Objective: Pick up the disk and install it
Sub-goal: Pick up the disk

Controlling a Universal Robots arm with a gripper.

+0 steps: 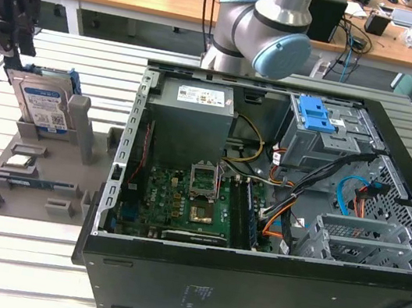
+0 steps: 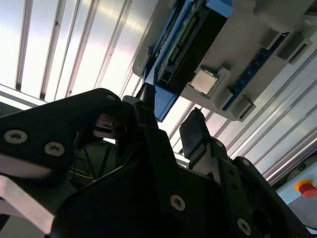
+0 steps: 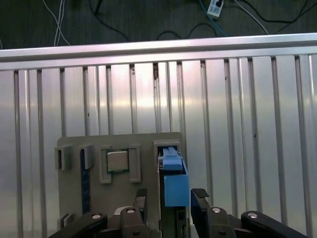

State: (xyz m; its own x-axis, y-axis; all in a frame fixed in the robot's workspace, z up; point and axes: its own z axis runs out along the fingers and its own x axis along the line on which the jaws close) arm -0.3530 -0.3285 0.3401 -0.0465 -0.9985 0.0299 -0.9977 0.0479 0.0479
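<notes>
At the exterior view's upper left, the gripper [image 1: 16, 51] hangs just above the top edge of the disk [image 1: 44, 106]. The disk stands upright on its edge in a slot of a grey holder [image 1: 63, 201], its blue-and-white label facing the camera and a strip of blue bracket showing along its top. In the first wrist view the gripper [image 3: 169, 198] is spread wide enough to straddle the disk [image 3: 176, 184]. One finger [image 3: 141, 202] stands clear of the blue bracket, and the other finger [image 3: 199, 201] sits just beside it (whether it touches I cannot tell). The gripper has hold of nothing. In the second wrist view the gripper [image 2: 171, 116] is likewise spread apart, with the disk [image 2: 183, 39] lying beyond its tips. A square silver chip [image 3: 118, 161] sits in a pocket of the holder [image 3: 143, 141] near the disk.

The holder rests on a slatted metal counter [image 1: 13, 264]. To its right, filling the middle and right of the exterior view, an open black case [image 1: 245, 295] lies on its side, its green board [image 1: 181, 205] exposed. The arm [image 1: 264, 21] rises behind the case at upper centre. Further right, inside the case, a blue latch [image 1: 316, 113] sits atop a grey cage [image 1: 306, 147], with orange and blue cables [image 1: 357, 199] looping below it.
</notes>
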